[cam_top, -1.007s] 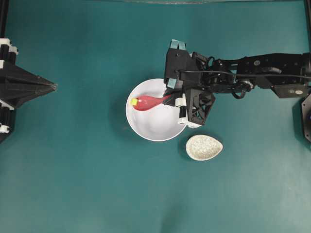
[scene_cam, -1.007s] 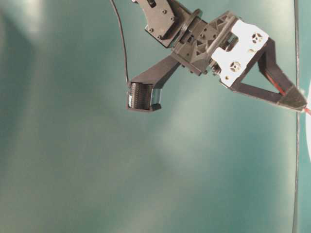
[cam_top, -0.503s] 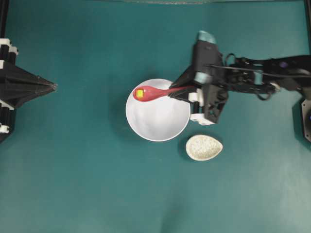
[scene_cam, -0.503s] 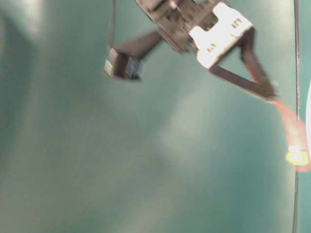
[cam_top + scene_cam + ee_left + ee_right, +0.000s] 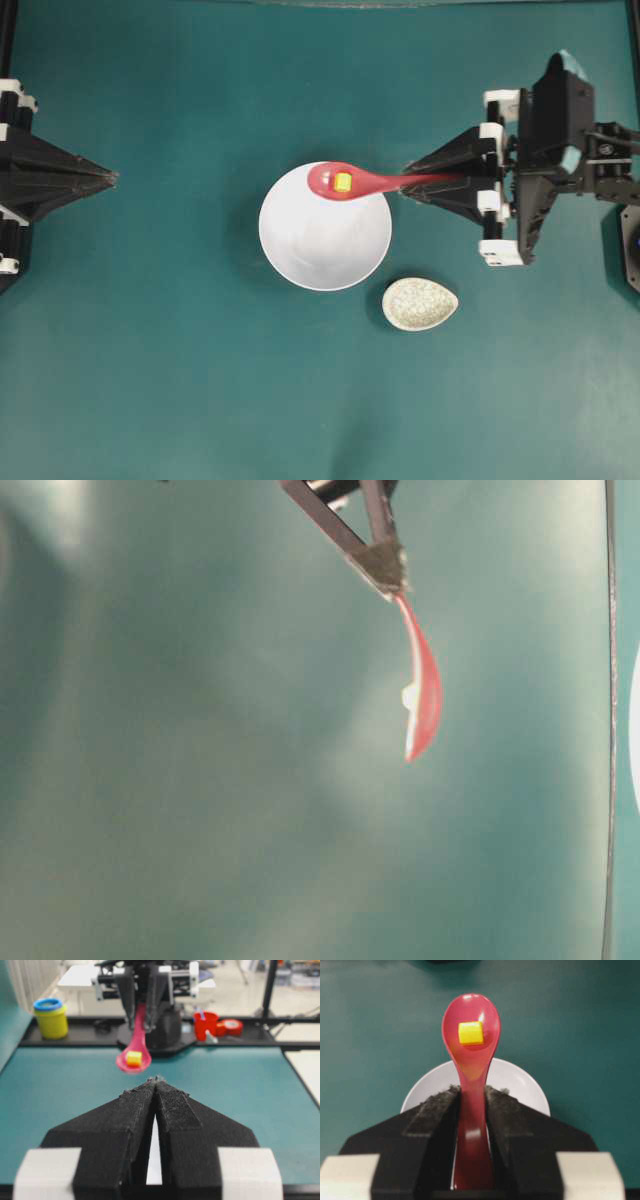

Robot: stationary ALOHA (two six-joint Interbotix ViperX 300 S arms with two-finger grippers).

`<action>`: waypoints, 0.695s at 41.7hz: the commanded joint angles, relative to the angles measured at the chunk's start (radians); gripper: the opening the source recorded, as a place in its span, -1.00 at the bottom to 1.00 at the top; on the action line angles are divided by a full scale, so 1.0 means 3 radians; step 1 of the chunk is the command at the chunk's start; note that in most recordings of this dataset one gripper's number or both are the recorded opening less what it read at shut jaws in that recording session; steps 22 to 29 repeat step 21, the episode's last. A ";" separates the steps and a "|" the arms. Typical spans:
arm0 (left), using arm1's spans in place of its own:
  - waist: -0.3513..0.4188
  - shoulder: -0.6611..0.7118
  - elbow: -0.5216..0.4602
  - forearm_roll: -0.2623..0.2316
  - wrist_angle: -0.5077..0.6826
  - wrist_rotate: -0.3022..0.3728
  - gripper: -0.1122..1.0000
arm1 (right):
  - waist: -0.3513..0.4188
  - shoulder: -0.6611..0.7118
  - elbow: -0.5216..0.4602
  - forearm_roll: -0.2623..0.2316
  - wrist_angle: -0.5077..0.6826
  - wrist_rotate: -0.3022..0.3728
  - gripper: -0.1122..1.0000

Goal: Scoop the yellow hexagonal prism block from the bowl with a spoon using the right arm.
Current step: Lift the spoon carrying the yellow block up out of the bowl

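The yellow hexagonal prism block [image 5: 342,181] [image 5: 470,1033] [image 5: 133,1058] lies in the scoop of the pink-red spoon [image 5: 360,181] [image 5: 471,1060] [image 5: 135,1052] [image 5: 425,695]. My right gripper [image 5: 408,184] [image 5: 471,1091] is shut on the spoon's handle and holds it level in the air, scoop over the white bowl's [image 5: 300,250] [image 5: 520,1082] upper right rim. The bowl's inside looks bare. My left gripper [image 5: 112,179] [image 5: 157,1080] rests shut at the far left edge, holding nothing.
A small speckled beige egg-shaped dish [image 5: 419,304] sits just right of and below the bowl. In the left wrist view, a yellow tub [image 5: 51,1018] and red cups [image 5: 206,1024] stand beyond the table's far edge, behind the right arm's base.
The right arm pulled back to the right and rose, carrying the spoon out of the bowl. The block went from beside the scoop's tip into the scoop. The left arm stayed still.
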 commanded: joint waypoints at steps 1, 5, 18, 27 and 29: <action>0.0000 0.0020 -0.0061 0.0005 -0.0015 -0.0005 -0.80 | 0.0010 -0.0061 -0.0026 0.0010 -0.0026 0.0005 -0.37; 0.0005 0.0026 -0.0056 0.0005 -0.0015 -0.0005 -0.80 | 0.0010 -0.0056 -0.0031 0.0010 -0.0015 0.0005 -0.37; 0.0000 0.0020 -0.0061 0.0010 -0.0015 -0.0031 -0.80 | 0.0010 -0.0046 -0.0036 0.0015 0.0061 0.0005 -0.37; 0.0000 0.0020 -0.0056 0.0005 -0.0010 -0.0046 -0.80 | 0.0010 -0.0046 -0.0036 0.0015 0.0092 0.0005 -0.37; 0.0000 0.0020 -0.0056 0.0005 -0.0010 -0.0046 -0.80 | 0.0010 -0.0046 -0.0036 0.0015 0.0092 0.0005 -0.37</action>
